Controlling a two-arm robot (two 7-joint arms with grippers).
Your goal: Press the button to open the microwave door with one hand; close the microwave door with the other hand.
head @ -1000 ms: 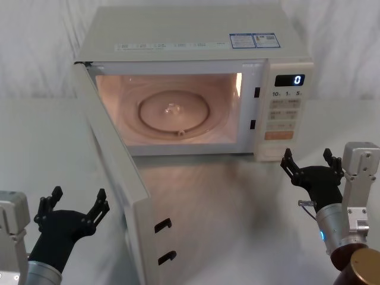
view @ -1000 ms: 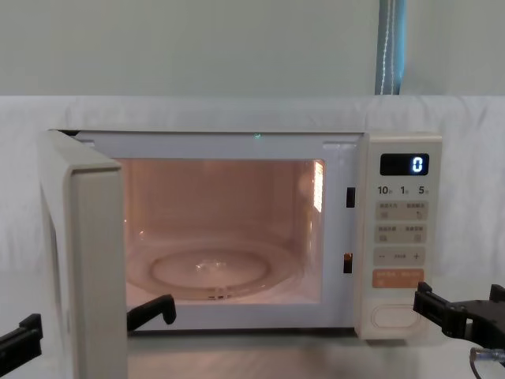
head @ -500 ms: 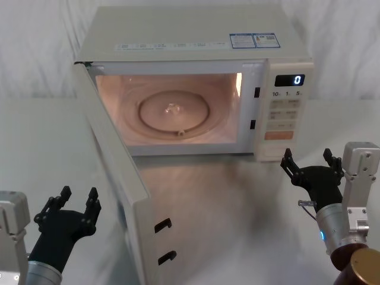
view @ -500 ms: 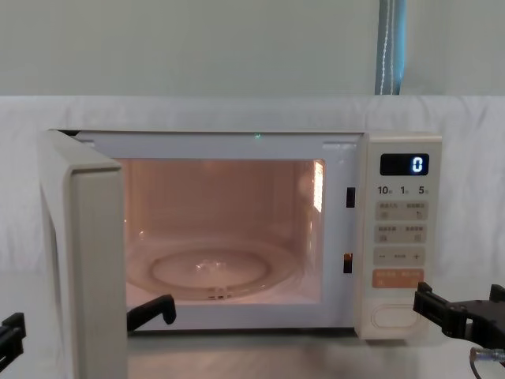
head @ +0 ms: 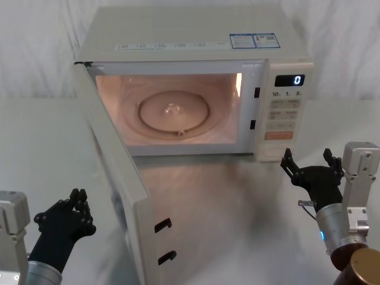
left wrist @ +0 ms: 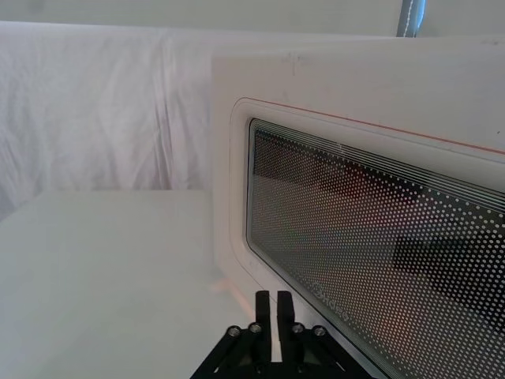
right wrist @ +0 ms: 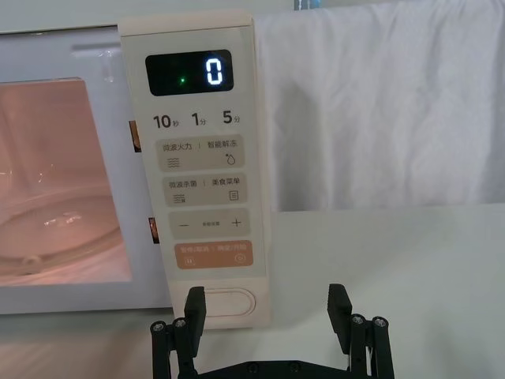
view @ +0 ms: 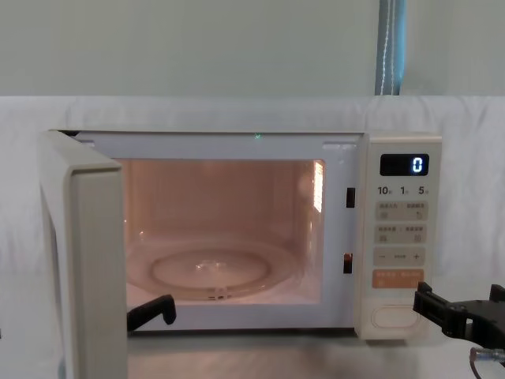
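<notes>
The cream microwave (head: 196, 41) stands at the back of the table with its cavity lit and its display (right wrist: 189, 73) reading 0. The microwave door (head: 119, 178) is swung wide open on its left hinge, towards me. Its windowed outer face (left wrist: 379, 260) lies just ahead of my left gripper (left wrist: 272, 304), which is shut on nothing. That left gripper (head: 77, 208) hovers low, left of the door's free edge. My right gripper (head: 309, 163) is open in front of the keypad panel. The wide cream button (right wrist: 225, 302) sits between its fingers, a short way behind them.
Two black latch hooks (head: 163, 240) stick out of the door's free edge. White cloth (left wrist: 102, 103) hangs behind the oven. A glass turntable (head: 175, 111) lies inside the cavity. The orange key (right wrist: 213, 254) is just above the button.
My left gripper's fingers have closed from wide open to shut, staying beside the door. The right gripper and the door have not moved.
</notes>
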